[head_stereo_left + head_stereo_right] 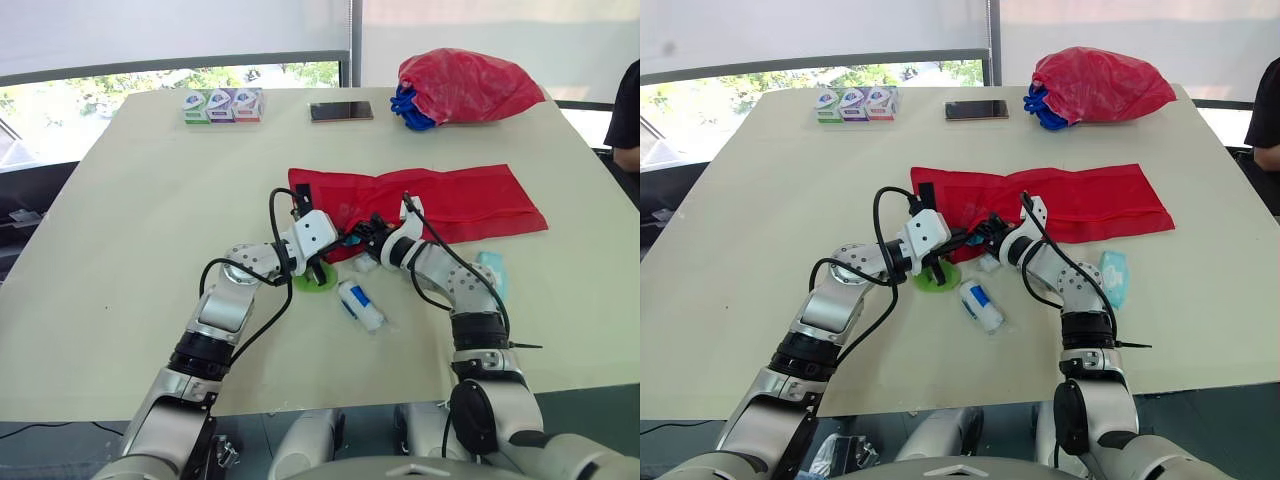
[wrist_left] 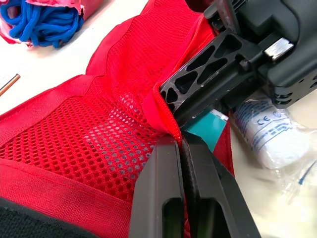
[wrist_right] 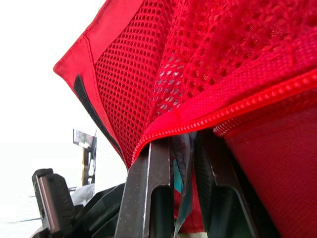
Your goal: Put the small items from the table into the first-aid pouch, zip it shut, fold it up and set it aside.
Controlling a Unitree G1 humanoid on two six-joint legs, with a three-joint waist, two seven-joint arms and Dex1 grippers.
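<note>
Pouch: the first-aid pouch is lying unfolded and unzipped across the middle of the table.
Left gripper: the left gripper is pinching the pouch's mesh lip between tightly closed fingers, holding it up so the mouth is gaping.
Right gripper: the right gripper is clamping a flat teal packet and pushing it in under the raised zip edge.
Waiting items: a bandage roll, a green disc and a second teal sachet are lying just beside the pouch, toward the near edge.
Stage: filling is probably underway; zipping and folding are not yet done.
</note>
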